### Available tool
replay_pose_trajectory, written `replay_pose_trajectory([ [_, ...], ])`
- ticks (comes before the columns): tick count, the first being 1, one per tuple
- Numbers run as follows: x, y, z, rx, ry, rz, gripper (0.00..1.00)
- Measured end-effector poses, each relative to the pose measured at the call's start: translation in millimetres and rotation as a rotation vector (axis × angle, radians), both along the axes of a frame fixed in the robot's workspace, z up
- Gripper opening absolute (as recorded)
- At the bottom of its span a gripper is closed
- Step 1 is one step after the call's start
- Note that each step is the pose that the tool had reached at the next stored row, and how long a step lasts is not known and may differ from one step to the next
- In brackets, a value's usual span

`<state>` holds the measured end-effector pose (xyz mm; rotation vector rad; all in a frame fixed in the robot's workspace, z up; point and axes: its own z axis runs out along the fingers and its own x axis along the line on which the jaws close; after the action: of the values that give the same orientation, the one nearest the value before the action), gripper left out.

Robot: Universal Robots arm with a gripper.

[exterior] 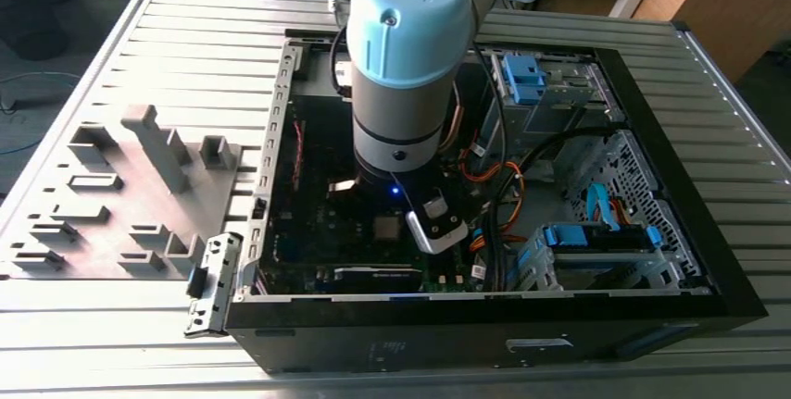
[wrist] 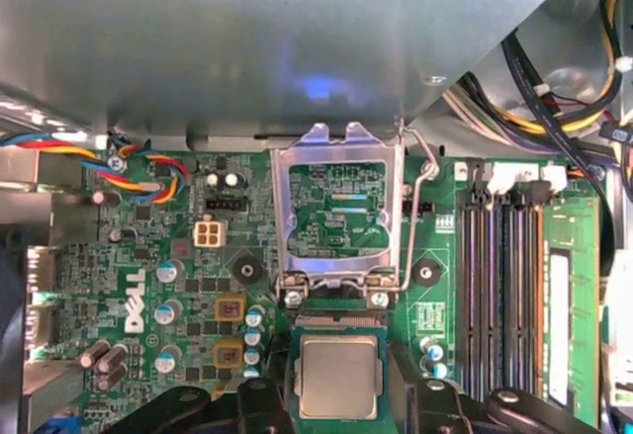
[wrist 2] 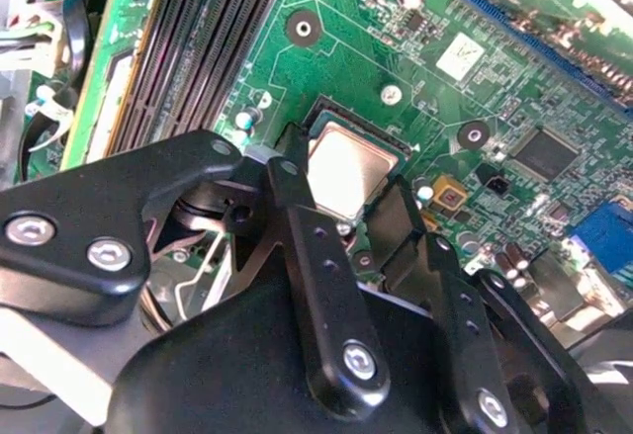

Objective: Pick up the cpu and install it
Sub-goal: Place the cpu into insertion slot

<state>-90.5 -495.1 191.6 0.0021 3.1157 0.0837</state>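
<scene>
The arm is reaching down into the open pc case (exterior: 692, 297), which sits on the slatted bench (exterior: 185, 38). The hand (wrist 2: 341, 185) is right over the green motherboard (wrist: 198, 286). Its two black fingers (wrist 2: 307, 246) are spread apart, one on each side of the cpu (wrist: 339, 377), so the chip sits dead centre between the tips. The cpu looks like it's held just above its black socket frame (wrist: 293, 380), shiny side up. The fingers seem to be actually gripping its edges, not just sitting close beside it.

Just past the fingertips, the metal retention plate (wrist: 341, 212) is flipped open and standing up off the socket, and you can see board through its window. Its thin wire lever (wrist: 410, 217) runs up alongside it. The long memory slots (wrist: 504, 286) run off to one side of the hand, near it but not touching. On the bench, well away from the hand, there's a set of grey fixture blocks (exterior: 136, 186).
</scene>
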Motion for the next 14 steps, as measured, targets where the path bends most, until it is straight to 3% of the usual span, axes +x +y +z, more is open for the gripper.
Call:
replay_pose_trajectory([
  [14,2.1,-0.6,-1.4,0.0041,0.0000,-0.007,0.47],
])
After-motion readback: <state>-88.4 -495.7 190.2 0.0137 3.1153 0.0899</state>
